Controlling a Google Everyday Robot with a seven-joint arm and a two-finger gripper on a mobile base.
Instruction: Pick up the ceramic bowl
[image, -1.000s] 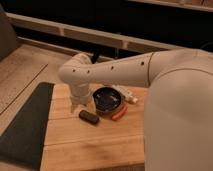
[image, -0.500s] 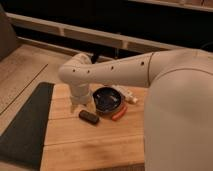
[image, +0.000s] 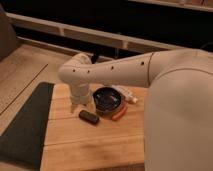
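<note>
The ceramic bowl (image: 108, 100) is round, shallow and glossy black with a reddish-brown rim. It sits on the wooden table (image: 90, 145) near its far middle. My white arm reaches in from the right and bends down just left of the bowl. My gripper (image: 82, 104) hangs at the bowl's left edge, well above the table; its part-open fingers are visible below the wrist.
A small black oblong block (image: 89, 117) lies in front of the gripper. An orange-red item (image: 119, 113) lies against the bowl's right front. A white object (image: 127, 95) lies behind the bowl. A dark mat (image: 25, 125) lies left of the table.
</note>
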